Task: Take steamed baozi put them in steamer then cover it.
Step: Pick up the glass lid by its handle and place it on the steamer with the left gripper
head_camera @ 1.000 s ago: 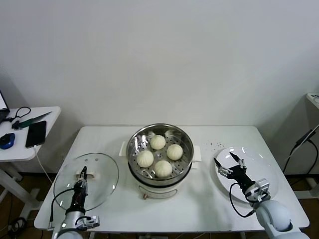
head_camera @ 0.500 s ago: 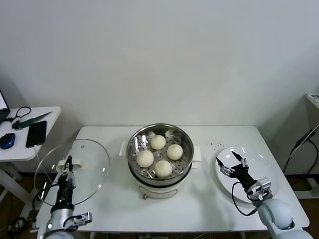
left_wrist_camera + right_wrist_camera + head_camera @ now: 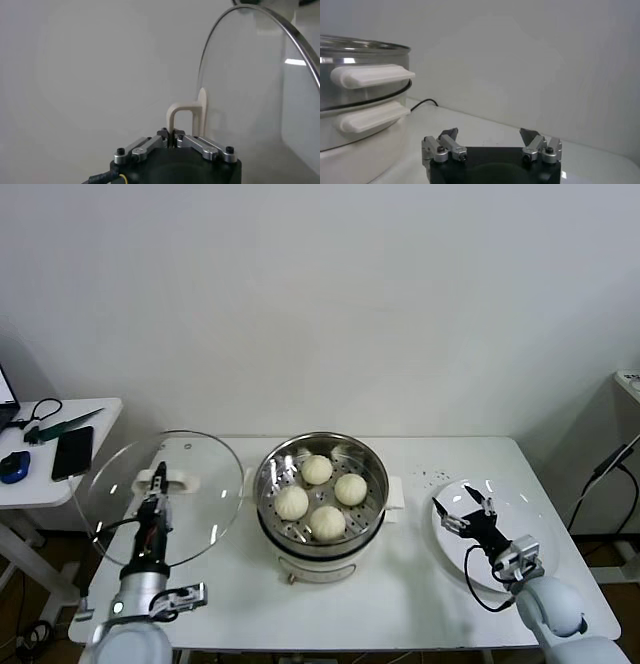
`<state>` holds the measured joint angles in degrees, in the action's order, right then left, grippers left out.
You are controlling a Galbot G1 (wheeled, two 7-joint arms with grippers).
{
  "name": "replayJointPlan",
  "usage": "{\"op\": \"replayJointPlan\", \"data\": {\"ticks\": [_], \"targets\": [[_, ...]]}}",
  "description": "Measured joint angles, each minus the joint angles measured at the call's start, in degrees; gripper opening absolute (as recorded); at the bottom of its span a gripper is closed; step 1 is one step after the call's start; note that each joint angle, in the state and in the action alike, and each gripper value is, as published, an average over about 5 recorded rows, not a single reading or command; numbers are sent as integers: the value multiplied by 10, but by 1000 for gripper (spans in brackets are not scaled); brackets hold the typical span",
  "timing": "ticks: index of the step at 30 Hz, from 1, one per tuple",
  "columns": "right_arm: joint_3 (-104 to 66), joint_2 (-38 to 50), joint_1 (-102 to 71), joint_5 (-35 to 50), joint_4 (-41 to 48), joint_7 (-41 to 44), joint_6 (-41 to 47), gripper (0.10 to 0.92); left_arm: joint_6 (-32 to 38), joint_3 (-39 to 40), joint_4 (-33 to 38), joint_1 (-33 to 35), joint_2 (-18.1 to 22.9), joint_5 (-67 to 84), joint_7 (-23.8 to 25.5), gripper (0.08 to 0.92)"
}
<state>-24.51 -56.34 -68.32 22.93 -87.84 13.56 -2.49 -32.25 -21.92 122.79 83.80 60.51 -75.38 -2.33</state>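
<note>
My left gripper (image 3: 157, 487) pinches the white handle (image 3: 186, 118) of the clear glass lid (image 3: 165, 494), holding it lifted and tilted above the white table (image 3: 410, 594), just left of the steamer (image 3: 322, 496). Four steamed baozi (image 3: 320, 496) sit inside the open steel pot. My right gripper (image 3: 466, 510) hovers over the white plate (image 3: 520, 519), fingers spread, holding nothing.

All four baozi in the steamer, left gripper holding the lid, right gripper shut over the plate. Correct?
Not quite: the right gripper is open over the plate, as the right wrist view shows. Four baozi are in the steamer; the left gripper holds the lid.
</note>
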Motion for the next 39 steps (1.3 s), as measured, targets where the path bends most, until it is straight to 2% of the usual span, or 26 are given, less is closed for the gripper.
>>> {"op": "replayJointPlan", "data": {"ticks": [7, 16, 28, 39], "targets": [[5, -5, 10, -9, 13, 1, -3, 823, -58, 97, 2, -92, -7, -28, 81, 140], [-3, -5, 12, -14, 29, 6, -11, 823, -96, 204, -31, -196, 49, -90, 158, 140], [-21, -3, 3, -18, 42, 13, -21, 823, -100, 295, -102, -263, 149, -137, 186, 140], [-29, -2, 0, -26, 46, 15, -27, 823, -100, 323, -141, -272, 191, -161, 208, 140]]}}
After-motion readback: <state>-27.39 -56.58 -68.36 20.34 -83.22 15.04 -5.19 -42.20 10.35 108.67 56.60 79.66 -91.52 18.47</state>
